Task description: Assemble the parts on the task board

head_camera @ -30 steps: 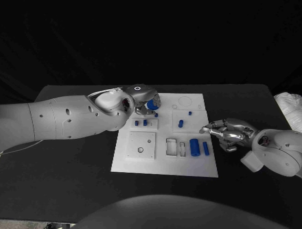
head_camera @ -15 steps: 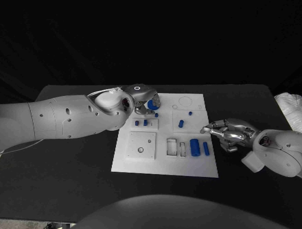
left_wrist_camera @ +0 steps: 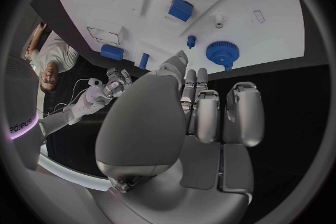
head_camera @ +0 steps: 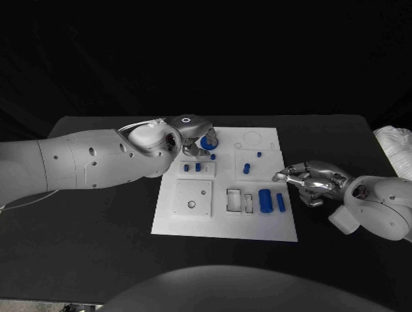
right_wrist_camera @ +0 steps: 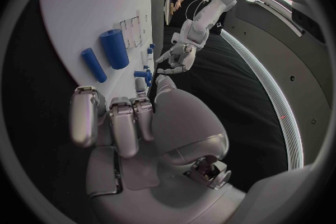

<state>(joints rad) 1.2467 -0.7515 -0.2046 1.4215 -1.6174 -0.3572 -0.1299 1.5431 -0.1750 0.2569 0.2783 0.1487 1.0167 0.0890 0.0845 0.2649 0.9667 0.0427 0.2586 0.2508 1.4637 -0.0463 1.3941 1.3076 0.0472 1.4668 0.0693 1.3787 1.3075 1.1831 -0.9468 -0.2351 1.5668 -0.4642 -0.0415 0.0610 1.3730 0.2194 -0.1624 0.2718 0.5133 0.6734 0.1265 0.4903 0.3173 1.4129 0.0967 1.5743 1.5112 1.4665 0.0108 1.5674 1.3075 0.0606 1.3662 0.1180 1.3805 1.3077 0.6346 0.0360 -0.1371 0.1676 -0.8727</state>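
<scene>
Gear work seems to be the step in hand. The left hand hovers over the upper left part of the task board in the head view. In the left wrist view its fingers are bent, curled toward the thumb, holding nothing. The blue gear lies on the board just past the fingertips, and I cannot tell if they touch it.

The right hand waits at the board's right edge, its fingers loosely curled with nothing in them. Two blue cylinders lie on the board near it, at the lower right.

To do this step well, I think the left hand should come down slowly with the fingers spread around the gear rim, not on the teeth from one side. It must avoid the small blue peg just beside the gear.
</scene>
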